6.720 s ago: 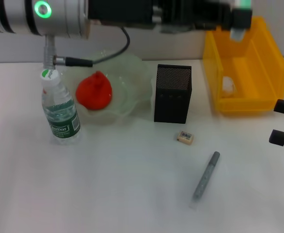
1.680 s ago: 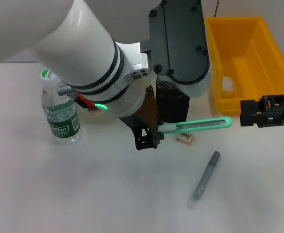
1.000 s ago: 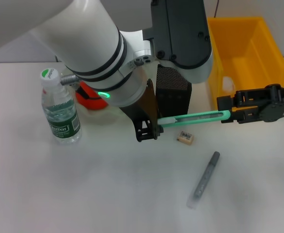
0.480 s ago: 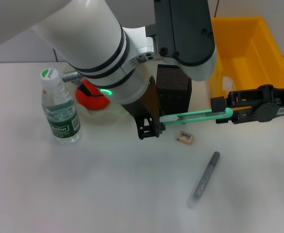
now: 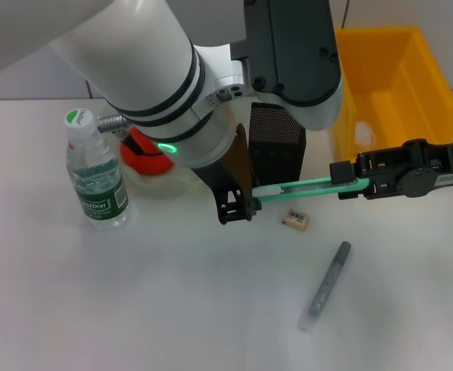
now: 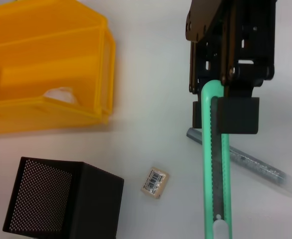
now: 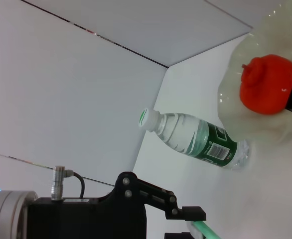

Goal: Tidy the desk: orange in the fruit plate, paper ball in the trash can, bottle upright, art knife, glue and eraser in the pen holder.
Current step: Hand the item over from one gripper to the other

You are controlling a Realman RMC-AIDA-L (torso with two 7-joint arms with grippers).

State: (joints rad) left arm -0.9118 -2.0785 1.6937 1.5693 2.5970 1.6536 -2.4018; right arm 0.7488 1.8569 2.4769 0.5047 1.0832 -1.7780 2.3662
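Observation:
My left gripper (image 5: 242, 207) is shut on one end of the green art knife (image 5: 308, 186), holding it level above the table in front of the black mesh pen holder (image 5: 277, 148). My right gripper (image 5: 344, 183) is shut on the knife's other end (image 6: 212, 149). The beige eraser (image 5: 295, 219) lies just in front of the knife, and the grey glue stick (image 5: 325, 284) lies nearer me. The bottle (image 5: 95, 182) stands upright at the left. The orange (image 7: 265, 89) sits in the green fruit plate (image 7: 233, 117). The paper ball (image 6: 61, 94) is in the yellow trash can (image 5: 412, 77).
The big white left arm (image 5: 134, 69) reaches across the middle and hides most of the plate in the head view. The trash can stands at the back right, just behind the right arm (image 5: 435, 174). Bare table lies at the front left.
My right gripper has stayed at the knife's end. The left gripper and the knife have barely moved in the last second.

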